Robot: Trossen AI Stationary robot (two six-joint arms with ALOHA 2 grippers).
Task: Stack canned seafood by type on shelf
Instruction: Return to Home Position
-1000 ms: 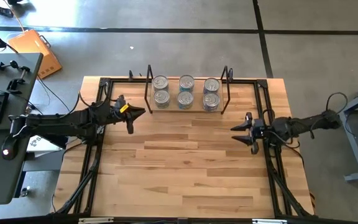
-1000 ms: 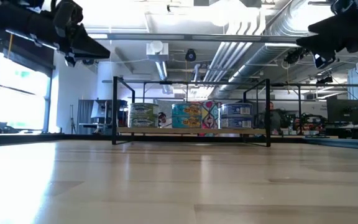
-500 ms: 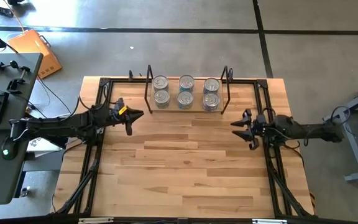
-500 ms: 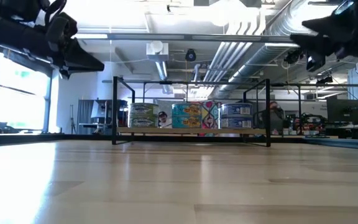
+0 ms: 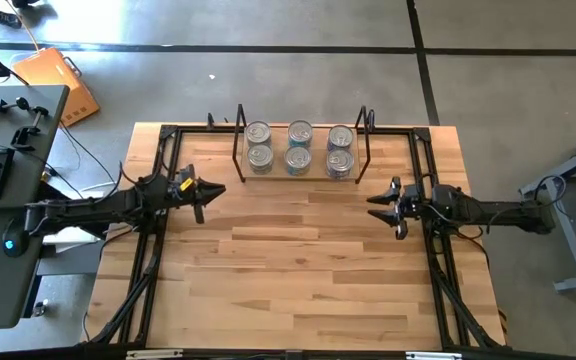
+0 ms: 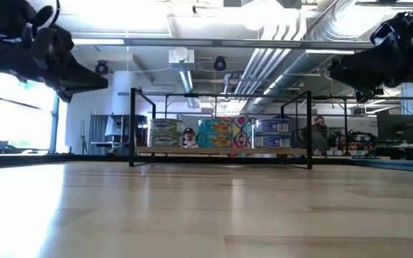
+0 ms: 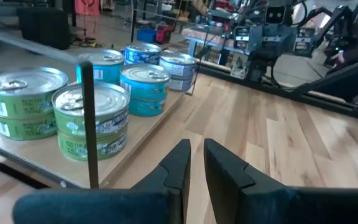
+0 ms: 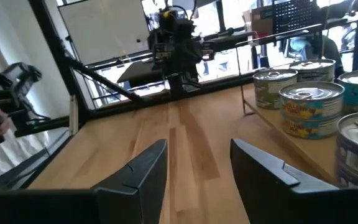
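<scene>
Risk, judged: arm swing clips shelf (image 6: 221, 150) upright and jars the two-high stacks. Cause: both grippers sit near the shelf ends.
Shelf: ahead of both grippers, between them.
Canned seafood (image 5: 299, 157): six stacks on shelf, green-label pair nearest left gripper (image 7: 195, 152).
Left gripper: fingers almost pressed together, empty.
Right gripper (image 8: 197, 155): partly open, empty.
Room: concrete floor, ceiling ducts (image 6: 292, 29), person (image 6: 320, 129) far beyond shelf.
Table (image 5: 298, 270): pale wood planks, under both grippers.
</scene>
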